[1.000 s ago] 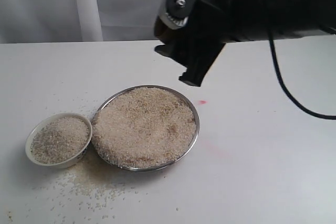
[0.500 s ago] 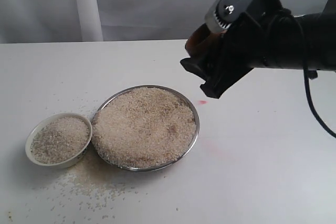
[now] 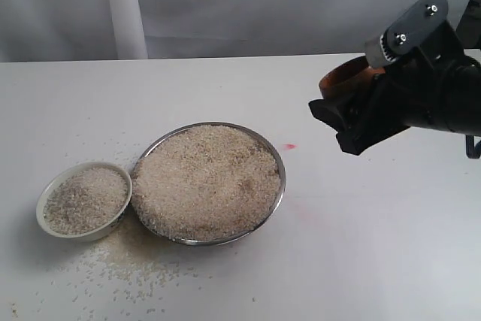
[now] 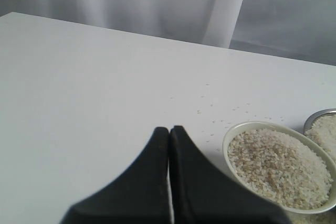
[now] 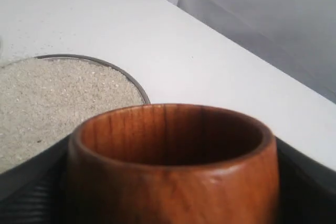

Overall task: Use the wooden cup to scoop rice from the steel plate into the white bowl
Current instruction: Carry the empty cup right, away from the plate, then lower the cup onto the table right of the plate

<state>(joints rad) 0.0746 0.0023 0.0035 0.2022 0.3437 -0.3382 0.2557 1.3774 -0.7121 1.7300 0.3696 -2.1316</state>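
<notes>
Right claw grips the wooden cup, which I see well apart from the steel plate, toward the right edge of the table | cup: glossy reddish-brown, dark inside | left claw: pinched closed

We see the wooden cup upright and close in the foreground (its bottom is hidden from us), clasped on both sides by the black fingers of the right gripper. Behind it the steel plate, full of rice, rests on the white table.
</notes>
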